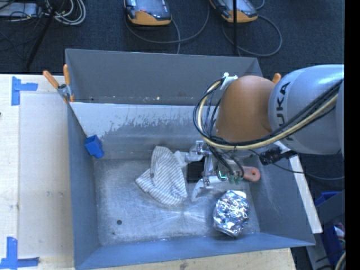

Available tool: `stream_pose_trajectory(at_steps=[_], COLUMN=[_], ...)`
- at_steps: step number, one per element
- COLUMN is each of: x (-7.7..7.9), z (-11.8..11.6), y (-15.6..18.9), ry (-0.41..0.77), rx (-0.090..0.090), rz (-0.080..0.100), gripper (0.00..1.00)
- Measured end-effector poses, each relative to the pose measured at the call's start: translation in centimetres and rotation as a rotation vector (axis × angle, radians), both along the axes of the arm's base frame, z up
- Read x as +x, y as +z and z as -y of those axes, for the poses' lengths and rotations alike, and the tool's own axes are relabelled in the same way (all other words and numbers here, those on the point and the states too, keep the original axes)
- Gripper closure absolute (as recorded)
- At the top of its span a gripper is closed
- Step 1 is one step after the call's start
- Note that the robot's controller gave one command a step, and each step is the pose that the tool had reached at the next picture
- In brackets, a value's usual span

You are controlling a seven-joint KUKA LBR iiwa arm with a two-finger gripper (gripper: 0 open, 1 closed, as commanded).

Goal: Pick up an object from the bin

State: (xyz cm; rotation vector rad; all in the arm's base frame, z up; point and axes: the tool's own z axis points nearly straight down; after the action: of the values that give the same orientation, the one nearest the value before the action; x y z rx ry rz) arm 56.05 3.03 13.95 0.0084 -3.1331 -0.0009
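Observation:
My gripper point(198, 172) hangs low in the middle of the bin, under the arm's orange cover. It sits just at the right edge of a crumpled white striped cloth point(163, 176) lying on the floor. A crumpled ball of silver foil point(231, 211) lies just below and right of the gripper, apart from it. To its right, a small salmon-pink rounded piece point(253, 174) pokes out, mostly hidden behind the arm's cables.
A small blue block point(94, 146) rests against the left wall, far from the gripper. The bin floor to the lower left of the cloth is bare grey metal. The arm and its cables cover the bin's right rear part.

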Motion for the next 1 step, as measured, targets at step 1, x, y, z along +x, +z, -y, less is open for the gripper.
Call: stream_pose_trajectory(at_steps=[1], x=[0.07], z=[0.0], y=[0.2], ry=[0.0], rx=[0.0], rz=[0.003], gripper=[0.0])
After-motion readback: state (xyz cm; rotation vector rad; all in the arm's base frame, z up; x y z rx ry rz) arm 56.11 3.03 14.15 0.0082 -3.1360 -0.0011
